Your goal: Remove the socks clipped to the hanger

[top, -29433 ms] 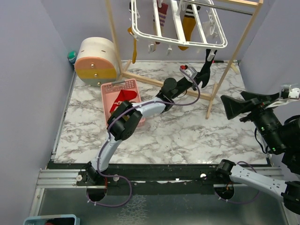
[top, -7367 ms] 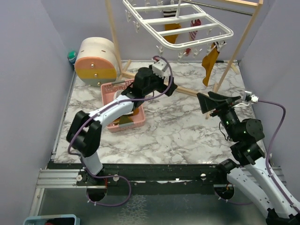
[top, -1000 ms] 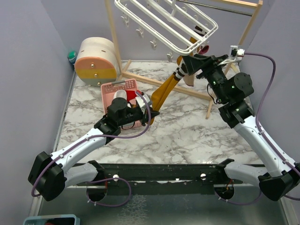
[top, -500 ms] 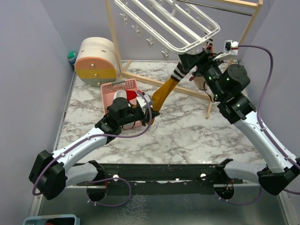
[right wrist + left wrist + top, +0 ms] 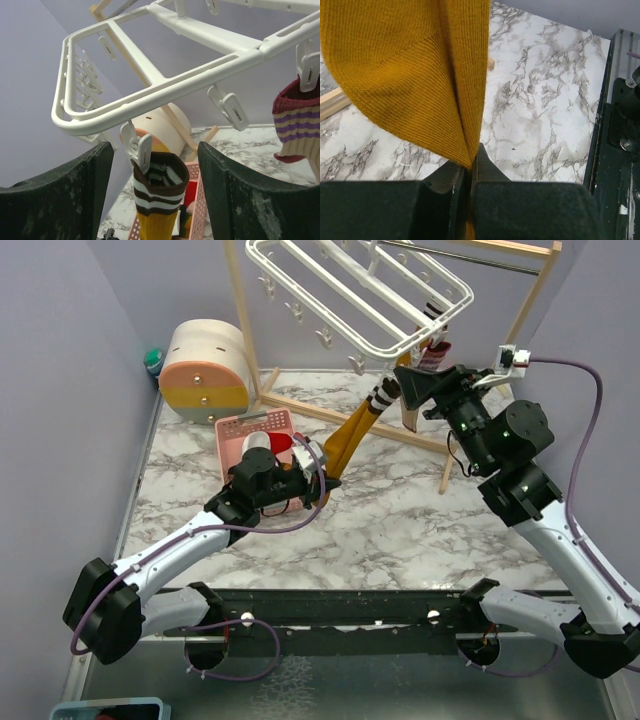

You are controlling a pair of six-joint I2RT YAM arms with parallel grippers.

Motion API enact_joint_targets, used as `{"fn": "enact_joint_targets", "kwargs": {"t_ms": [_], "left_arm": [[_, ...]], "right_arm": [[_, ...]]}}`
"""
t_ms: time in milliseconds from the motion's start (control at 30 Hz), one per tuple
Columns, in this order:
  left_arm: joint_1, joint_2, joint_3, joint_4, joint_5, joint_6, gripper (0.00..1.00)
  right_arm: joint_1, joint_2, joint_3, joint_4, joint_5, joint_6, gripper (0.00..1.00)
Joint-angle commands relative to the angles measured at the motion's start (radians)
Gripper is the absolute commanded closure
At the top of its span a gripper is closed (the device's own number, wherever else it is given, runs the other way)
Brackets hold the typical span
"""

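Observation:
The white hanger (image 5: 360,295) hangs tilted from the wooden rack. A mustard sock (image 5: 350,435) with a brown-and-white striped cuff is stretched taut from one clip (image 5: 137,145) down to my left gripper (image 5: 325,475), which is shut on its toe. In the left wrist view the mustard fabric (image 5: 420,75) runs between the closed fingertips (image 5: 482,162). My right gripper (image 5: 410,380) is open just below the hanger's corner, and its jaws stand either side of the striped cuff (image 5: 157,190) without touching it. A red striped sock (image 5: 295,120) hangs on another clip to the right.
A pink basket (image 5: 240,425) holding socks sits behind the left gripper. A round cream-and-orange drawer box (image 5: 205,365) stands at the back left. The wooden rack's base bar (image 5: 320,412) and right leg (image 5: 480,405) cross the back of the marble table.
My right arm has shifted a little right and down, jaws still open around the cuff. The hanger has swayed slightly. The left gripper keeps its hold in place.

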Motion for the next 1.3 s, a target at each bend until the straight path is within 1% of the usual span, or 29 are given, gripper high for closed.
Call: {"fn": "enact_joint_targets", "kwargs": {"t_ms": [0,267,433,700,967,1267], "left_arm": [[0.000,0.016,0.007,-0.017,-0.010,-0.007,1.00],[0.000,0.014,0.004,-0.024,-0.017,-0.006,1.00],[0.000,0.017,0.006,-0.023,-0.016,-0.006,1.00],[0.000,0.016,0.006,-0.031,-0.018,-0.006,1.00],[-0.001,0.015,0.008,-0.036,-0.021,-0.003,1.00],[0.000,0.020,0.010,-0.039,-0.022,0.000,1.00]], "right_arm": [[0.016,-0.009,0.006,-0.024,0.040,0.005,0.27],[0.075,0.048,0.081,-0.105,0.114,-0.015,0.28],[0.119,0.082,0.123,-0.116,0.146,-0.035,0.27],[0.174,0.153,0.198,-0.142,0.253,-0.073,0.27],[0.201,0.230,0.276,-0.180,0.336,-0.099,0.29],[0.216,0.242,0.292,-0.178,0.413,-0.127,0.32]]}}
